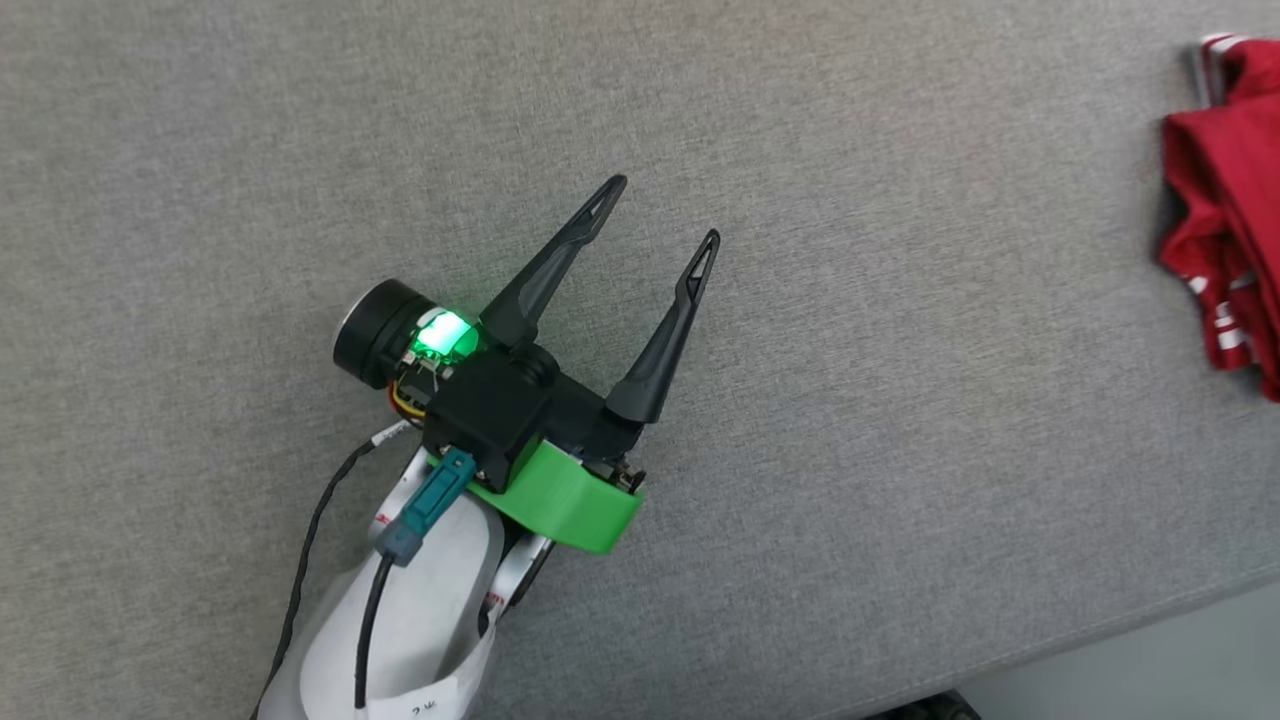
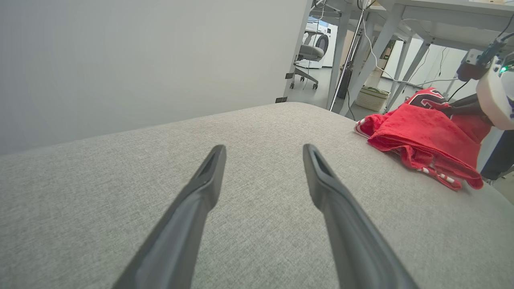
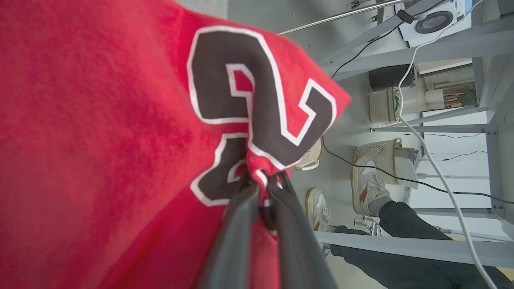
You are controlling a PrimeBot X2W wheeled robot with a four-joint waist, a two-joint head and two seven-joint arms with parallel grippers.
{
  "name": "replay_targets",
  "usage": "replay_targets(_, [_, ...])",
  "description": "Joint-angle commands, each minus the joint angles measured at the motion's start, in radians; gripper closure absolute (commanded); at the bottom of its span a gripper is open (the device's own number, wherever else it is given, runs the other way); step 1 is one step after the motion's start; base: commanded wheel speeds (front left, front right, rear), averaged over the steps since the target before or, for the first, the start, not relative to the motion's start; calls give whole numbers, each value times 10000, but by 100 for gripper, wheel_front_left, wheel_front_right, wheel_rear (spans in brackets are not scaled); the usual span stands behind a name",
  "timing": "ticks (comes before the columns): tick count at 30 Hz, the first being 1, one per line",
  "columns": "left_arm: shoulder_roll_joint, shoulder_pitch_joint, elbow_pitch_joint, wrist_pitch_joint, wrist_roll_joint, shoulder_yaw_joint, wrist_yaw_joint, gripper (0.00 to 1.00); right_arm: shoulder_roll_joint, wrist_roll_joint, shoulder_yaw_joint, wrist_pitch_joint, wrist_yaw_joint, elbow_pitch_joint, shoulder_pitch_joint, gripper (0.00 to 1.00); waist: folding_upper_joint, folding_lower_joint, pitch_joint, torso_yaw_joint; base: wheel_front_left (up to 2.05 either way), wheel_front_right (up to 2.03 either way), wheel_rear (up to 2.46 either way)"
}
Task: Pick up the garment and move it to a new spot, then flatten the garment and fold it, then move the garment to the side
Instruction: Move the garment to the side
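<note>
On the right of the padded surface (image 1: pixel 300 120), the garment (image 1: pixel 1235 200) sits bunched. I judge it soft and light, sure to sag, best held by a doubled fold. My right gripper (image 3: pixel 261 182) is pinched onto its cloth; my left gripper (image 1: pixel 663 210) is spread, empty, well apart. The right wrist view gives that pinch; the head view, the heap's place.

surface (image 1: pixel 300 120): grey fabric | wall (image 2: pixel 140 60): plain white | beyond: table legs (image 2: pixel 379 40), office chair (image 2: pixel 310 52), basket (image 2: pixel 371 99) | floor (image 1: pixel 1150 670): pale
</note>
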State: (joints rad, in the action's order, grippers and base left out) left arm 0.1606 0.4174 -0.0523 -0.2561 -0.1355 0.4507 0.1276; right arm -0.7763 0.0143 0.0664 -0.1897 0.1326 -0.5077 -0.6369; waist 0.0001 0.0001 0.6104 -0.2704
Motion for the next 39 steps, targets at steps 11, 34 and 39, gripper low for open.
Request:
replay_targets(11, [-41, 169, -218, -57, 120, -45, 31, 0, 741, -957, -1013, 588, -19, -906, -963, 0, -1, -1, 344, 414, 0, 0, 0])
replay_targets(34, [-814, -1910, 1082, -57, -521, -2619, -282, 0, 3025, 1040, -1037, 1640, -19, 2157, 1200, 0, -1, -1, -3692, 1843, 0, 0, 0])
replay_targets(39, [-923, -2571, 1251, -57, -527, -3188, -374, 0, 4182, 1531, -1369, 1912, -19, 3622, 2498, 0, -1, -1, -4486, 2308, 0, 0, 0])
